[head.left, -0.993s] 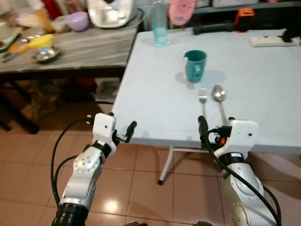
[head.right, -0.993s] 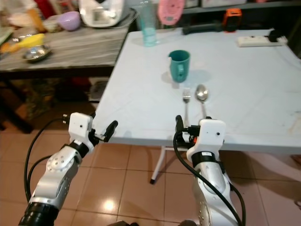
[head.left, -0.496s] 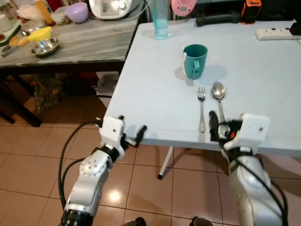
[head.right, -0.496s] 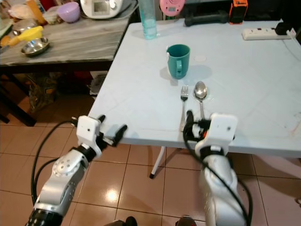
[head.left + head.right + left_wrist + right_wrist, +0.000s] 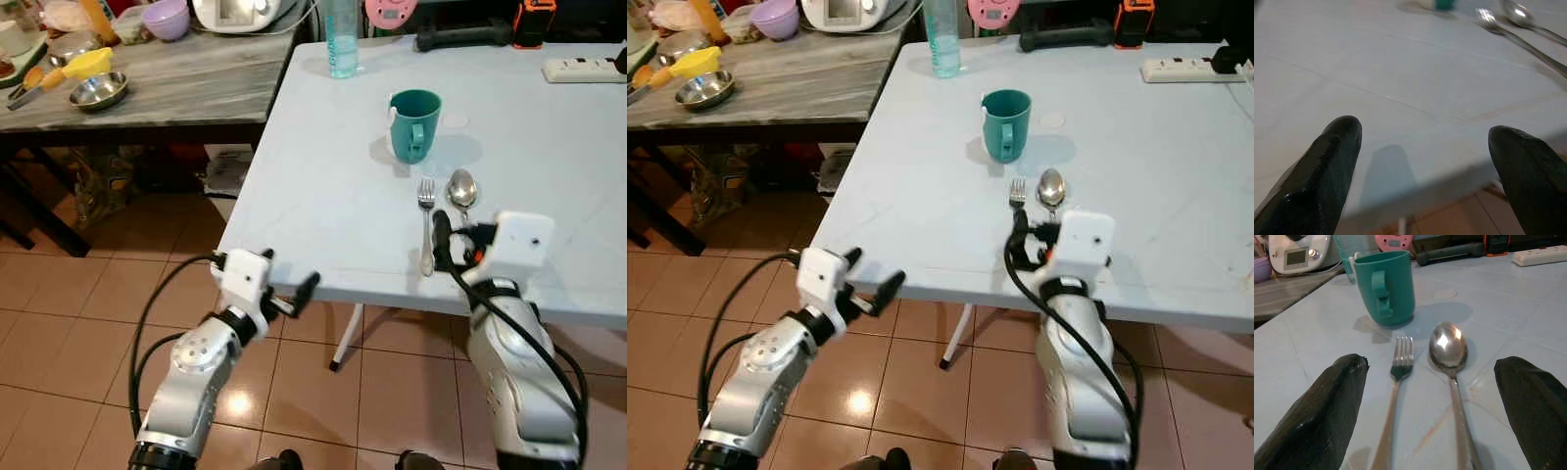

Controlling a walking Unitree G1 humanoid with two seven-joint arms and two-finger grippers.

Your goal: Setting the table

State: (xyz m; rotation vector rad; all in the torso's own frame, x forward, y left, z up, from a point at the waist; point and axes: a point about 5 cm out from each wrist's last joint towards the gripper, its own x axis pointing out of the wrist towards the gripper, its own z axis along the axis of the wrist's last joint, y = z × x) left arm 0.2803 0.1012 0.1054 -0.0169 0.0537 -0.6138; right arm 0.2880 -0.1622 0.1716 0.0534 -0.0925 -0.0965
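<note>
A teal mug (image 5: 415, 124) stands upright on the white table (image 5: 323, 186). Just in front of it lie a fork (image 5: 426, 220) and a spoon (image 5: 461, 188), side by side, handles toward me. My right gripper (image 5: 458, 241) is open just above the table's front edge, over those handles. In the right wrist view the fork (image 5: 1396, 391) and spoon (image 5: 1448, 345) lie between its fingers (image 5: 1317, 406), with the mug (image 5: 1385, 286) beyond. My left gripper (image 5: 286, 272) is open and empty at the table's front left corner, level with the edge (image 5: 1415, 186).
A clear water bottle (image 5: 342, 39) stands at the table's far left and a power strip (image 5: 583, 69) at the far right. To the left is a grey wooden side table (image 5: 186, 83) with a steel bowl (image 5: 98, 90) and a purple bowl (image 5: 165, 17). Tiled floor (image 5: 69, 323) lies below.
The view has shifted closer to the table. My right gripper has come forward over the front edge to above the fork and spoon handles. My left gripper is farther to the right.
</note>
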